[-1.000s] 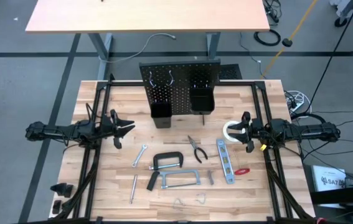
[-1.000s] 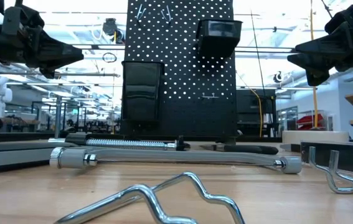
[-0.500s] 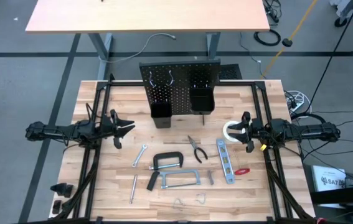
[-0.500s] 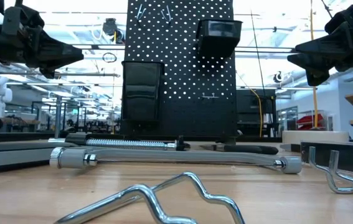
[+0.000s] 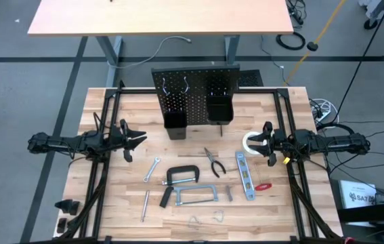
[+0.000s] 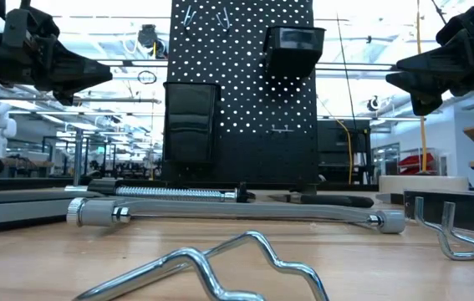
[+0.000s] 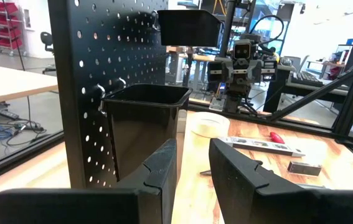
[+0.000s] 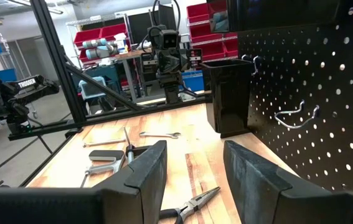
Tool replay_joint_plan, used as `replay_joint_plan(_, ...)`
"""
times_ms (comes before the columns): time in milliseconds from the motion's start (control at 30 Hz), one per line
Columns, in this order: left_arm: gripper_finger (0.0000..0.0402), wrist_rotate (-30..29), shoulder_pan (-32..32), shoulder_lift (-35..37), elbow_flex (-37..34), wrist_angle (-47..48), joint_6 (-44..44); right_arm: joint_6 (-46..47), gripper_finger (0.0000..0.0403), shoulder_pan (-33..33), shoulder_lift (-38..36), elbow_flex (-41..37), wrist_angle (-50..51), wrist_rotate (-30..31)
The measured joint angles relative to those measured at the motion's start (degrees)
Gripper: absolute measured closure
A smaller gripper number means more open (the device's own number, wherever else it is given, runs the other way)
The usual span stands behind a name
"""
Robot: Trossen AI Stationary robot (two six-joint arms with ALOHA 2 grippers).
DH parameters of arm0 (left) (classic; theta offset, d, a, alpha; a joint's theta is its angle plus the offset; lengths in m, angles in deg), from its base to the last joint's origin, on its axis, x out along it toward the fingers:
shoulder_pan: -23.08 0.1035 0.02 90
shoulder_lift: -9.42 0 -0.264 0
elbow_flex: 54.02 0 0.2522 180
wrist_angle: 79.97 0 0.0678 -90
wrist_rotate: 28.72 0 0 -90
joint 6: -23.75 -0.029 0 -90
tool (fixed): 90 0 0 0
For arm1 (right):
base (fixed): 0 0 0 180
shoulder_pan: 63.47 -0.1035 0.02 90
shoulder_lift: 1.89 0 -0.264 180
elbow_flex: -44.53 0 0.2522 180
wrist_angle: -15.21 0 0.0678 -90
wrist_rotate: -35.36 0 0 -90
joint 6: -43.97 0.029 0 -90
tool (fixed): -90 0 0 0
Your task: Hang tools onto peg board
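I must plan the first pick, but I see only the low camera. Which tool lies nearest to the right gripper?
Observer: The white tape roll. From above, it lies on the table just in front of the right gripper.
Operator: Is that gripper open?
Observer: Yes. Its wrist camera shows a gap between the fingers, with nothing in it.
Operator: Where are the pliers?
Observer: The pliers lie flat near the table's middle, in front of the peg board.

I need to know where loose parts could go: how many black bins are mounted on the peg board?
2: one bin low on the peg board toward the left arm's side, another bin higher toward the right arm's side.
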Motion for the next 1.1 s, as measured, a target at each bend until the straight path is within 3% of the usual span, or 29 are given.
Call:
replay_joint_plan(433,0.0304,0.00,0.00,0.00,-0.01,0.00,0.01,-1.17,0.0250,0.00,0.00,0.00,-0.02,0.01)
replay_joint_plan(567,0.0304,-0.02,0.02,0.00,-0.01,0.00,-4.81,-2.66,0.0250,-0.01,0.00,-0.06,-0.52,0.14)
replay_joint_plan(767,0.0304,-0.04,0.02,0.00,-0.02,0.00,-10.57,-13.58,0.0250,0.11,-0.02,-0.10,-15.21,4.48)
replay_joint_plan(867,0.0304,-0.06,0.02,0.00,-0.01,-0.07,-5.92,-13.86,0.0250,0.11,0.05,1.82,-19.35,4.34)
replay_joint_plan(1000,0.0304,-0.41,0.02,-0.02,0.00,-3.22,10.68,-12.14,0.0250,0.11,3.07,8.62,-15.73,3.89)
replay_joint_plan(1100,0.0304,-1.32,0.02,0.00,0.00,-6.19,13.04,-10.01,0.0250,0.07,8.85,13.34,-14.97,0.16)
